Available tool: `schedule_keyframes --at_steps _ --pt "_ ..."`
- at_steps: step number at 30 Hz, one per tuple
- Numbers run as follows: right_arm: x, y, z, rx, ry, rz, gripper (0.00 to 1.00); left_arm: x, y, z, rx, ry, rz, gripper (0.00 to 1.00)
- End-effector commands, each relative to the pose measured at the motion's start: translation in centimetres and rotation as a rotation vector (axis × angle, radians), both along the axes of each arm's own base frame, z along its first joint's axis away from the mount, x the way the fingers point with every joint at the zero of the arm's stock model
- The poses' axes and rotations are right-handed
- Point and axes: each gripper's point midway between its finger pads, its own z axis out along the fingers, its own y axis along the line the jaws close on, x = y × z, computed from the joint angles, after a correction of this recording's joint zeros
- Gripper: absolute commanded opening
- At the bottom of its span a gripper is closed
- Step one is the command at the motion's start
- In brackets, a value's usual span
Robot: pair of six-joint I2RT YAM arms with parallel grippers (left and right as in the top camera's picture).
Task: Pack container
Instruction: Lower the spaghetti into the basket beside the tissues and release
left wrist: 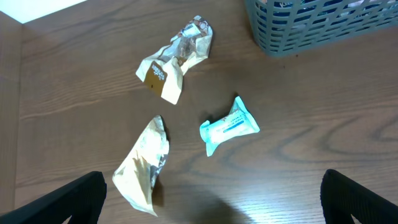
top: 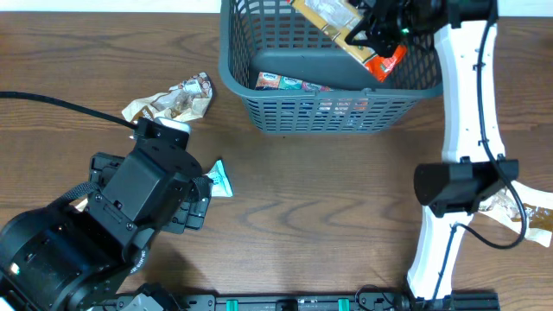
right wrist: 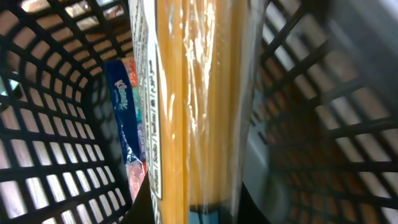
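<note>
- The basket (top: 328, 112) stood at the far edge of the table (top: 328, 225), with packets (top: 289, 84) on its floor.
- The right gripper (top: 373, 30) was clamped on a yellow packet (top: 328, 19) inside the basket.
- The left gripper (left wrist: 214, 199) hung wide open, holding nothing.
- Below it lay a crumpled wrapper (left wrist: 176, 59), a beige packet (left wrist: 144, 165) and a teal packet (left wrist: 229, 126).

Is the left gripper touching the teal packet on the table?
Apart. The left wrist view shows the teal packet lying on the table, with bare wood between it and both fingers of the open left gripper.
</note>
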Motion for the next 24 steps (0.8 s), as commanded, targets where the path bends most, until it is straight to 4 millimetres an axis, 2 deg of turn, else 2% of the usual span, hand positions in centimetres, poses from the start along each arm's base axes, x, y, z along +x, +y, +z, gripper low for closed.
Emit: schedule_keyframes --at_steps 1,5,9,13,14,22,24 --pt "-0.47 1.18 2.39 0.087 -0.039 0.038 0.01 -1.13 1.13 -0.96 0.069 0.06 -0.01 0.99" --pt "-0.44 1.14 2.38 0.091 -0.032 0.027 0.05 -1.13 1.13 -0.96 0.069 0.06 -0.01 0.99" --pt "-0.42 1.09 2.35 0.091 -0.027 0.018 0.13 -1.13 1.13 -0.96 0.069 0.06 -0.01 0.99" --pt "-0.43 1.09 2.34 0.096 -0.019 0.01 0.49 -1.13 1.13 -0.96 0.069 0.06 -0.01 0.99" --pt "-0.44 1.09 2.33 0.096 -0.019 0.01 0.53 -1.13 1.13 -0.96 0.069 0.06 -0.01 0.99" --pt "-0.35 1.07 2.37 0.099 -0.018 0.003 0.54 -1.15 1.14 -0.94 0.068 0.06 -0.01 0.99" --pt "-0.16 1.04 2.46 0.106 -0.016 -0.014 0.58 -1.16 1.16 -0.93 0.068 0.059 -0.01 0.99"
